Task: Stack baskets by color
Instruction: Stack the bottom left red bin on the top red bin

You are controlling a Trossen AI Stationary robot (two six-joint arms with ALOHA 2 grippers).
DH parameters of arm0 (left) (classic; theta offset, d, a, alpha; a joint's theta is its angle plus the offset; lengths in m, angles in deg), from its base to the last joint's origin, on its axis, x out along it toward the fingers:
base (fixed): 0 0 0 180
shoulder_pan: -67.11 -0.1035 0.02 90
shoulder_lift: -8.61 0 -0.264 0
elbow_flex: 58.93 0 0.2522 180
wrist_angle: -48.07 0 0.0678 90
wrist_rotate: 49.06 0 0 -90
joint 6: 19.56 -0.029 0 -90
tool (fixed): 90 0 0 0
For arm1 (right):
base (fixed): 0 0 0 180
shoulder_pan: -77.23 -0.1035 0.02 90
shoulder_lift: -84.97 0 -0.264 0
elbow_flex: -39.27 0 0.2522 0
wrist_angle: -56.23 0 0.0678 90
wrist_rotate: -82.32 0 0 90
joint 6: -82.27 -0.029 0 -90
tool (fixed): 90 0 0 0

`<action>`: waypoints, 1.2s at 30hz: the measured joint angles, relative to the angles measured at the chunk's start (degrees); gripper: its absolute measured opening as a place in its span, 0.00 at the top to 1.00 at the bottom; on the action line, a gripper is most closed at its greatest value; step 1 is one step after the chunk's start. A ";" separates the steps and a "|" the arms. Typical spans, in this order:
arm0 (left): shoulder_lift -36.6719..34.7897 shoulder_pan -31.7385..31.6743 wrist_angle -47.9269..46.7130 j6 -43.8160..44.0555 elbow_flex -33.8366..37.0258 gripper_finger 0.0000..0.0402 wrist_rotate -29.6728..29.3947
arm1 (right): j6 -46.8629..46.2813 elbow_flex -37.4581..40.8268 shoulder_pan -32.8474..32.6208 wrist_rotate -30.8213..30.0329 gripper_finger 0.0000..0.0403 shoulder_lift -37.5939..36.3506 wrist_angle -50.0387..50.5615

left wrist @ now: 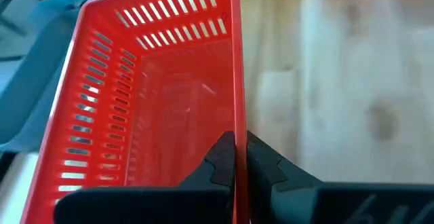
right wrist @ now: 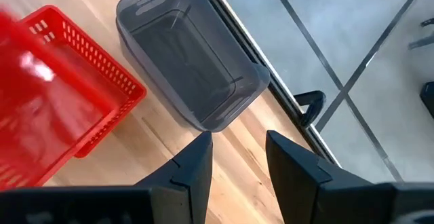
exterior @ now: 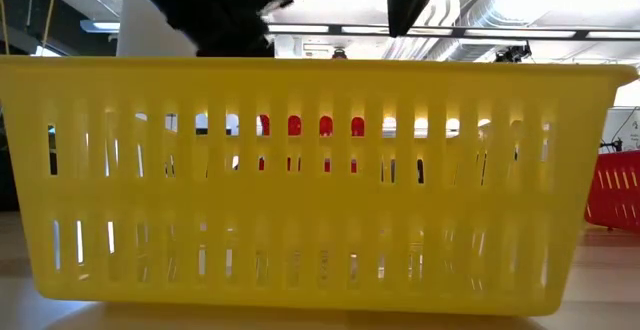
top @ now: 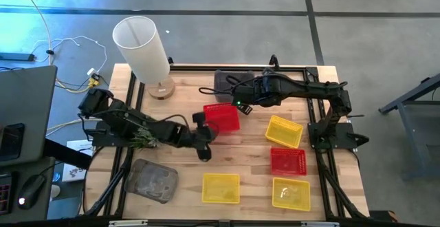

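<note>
My left gripper (top: 206, 125) reaches in from the table's left and is shut on a red basket (top: 222, 117) near the table's middle. A second red basket (top: 288, 161) sits right of centre. Yellow baskets lie at the right (top: 284, 131), the near middle (top: 221, 188) and the near right (top: 291, 194). One dark grey basket (top: 234, 81) rests at the far edge, another (top: 152, 180) at the near left. My right gripper (right wrist: 237, 156) hangs open high above the table beside the far grey basket (right wrist: 190, 61), with nothing between its fingers. My left gripper pinches a long side wall of the red basket at its rim (left wrist: 237, 125), one finger (left wrist: 217, 159) inside the basket and one (left wrist: 264, 159) outside. The fingers slant down from the table's left. Whether the basket's bottom is clear of the table I cannot tell.
A tall white cylinder on a wooden base (top: 141, 45) stands at the far left. A small green clump (top: 141, 139) lies under the left arm. The near yellow basket (exterior: 320, 180) fills the low view. Bare wood shows between the baskets in the table's middle (top: 240, 155).
</note>
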 joint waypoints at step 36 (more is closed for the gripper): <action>-0.33 -13.71 -1.67 -7.87 0.04 1.00 16.92 | -0.07 0.00 0.04 -0.39 0.69 0.00 -2.52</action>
